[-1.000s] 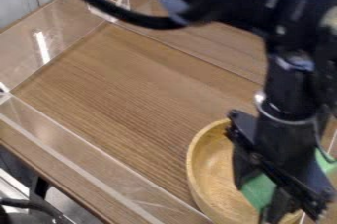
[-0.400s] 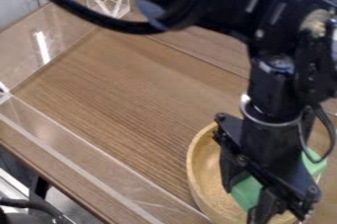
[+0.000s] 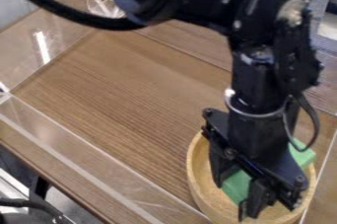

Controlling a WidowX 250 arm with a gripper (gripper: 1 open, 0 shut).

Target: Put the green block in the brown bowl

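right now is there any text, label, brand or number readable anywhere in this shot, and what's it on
None: no word, label, brand, number or sign can be read in this view.
Black gripper and arm: no marking shows.
Green block in the gripper: plain.
Brown bowl: only wood grain.
Wooden table: only grain and glare from the clear walls.

Soft daylight, glare on clear walls (image 3: 79, 26), blurry

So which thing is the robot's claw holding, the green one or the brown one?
The green block, pinched in the gripper. The brown bowl just sits on the table beneath.
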